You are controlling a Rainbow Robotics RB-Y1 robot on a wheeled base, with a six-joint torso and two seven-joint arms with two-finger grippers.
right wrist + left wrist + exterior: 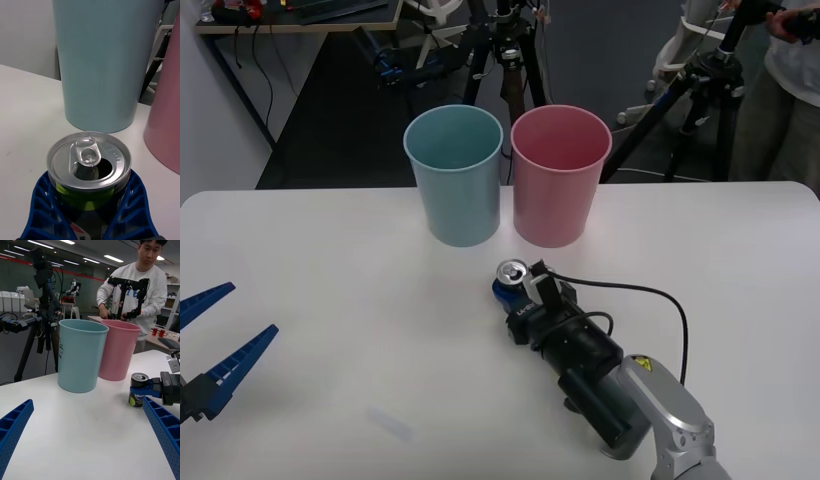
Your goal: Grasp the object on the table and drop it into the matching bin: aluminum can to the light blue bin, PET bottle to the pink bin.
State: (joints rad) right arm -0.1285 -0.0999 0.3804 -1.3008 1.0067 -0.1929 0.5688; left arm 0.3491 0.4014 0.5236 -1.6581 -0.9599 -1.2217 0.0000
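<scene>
The aluminum can stands upright on the white table, silver lid with pull tab up, dark body with a green label. My right gripper is shut on the can, its blue ribbed fingers hugging both sides. The left wrist view shows the can held by that gripper. The light blue bin stands just behind the can, the pink bin close by its right side. My left gripper stands open at the table's left edge, far from the can.
Camera tripods and dark floor lie beyond the table's far edge. A person stands behind the bins, handling a rig, not touching the task's things. Wide bare tabletop lies left of the can and to its right.
</scene>
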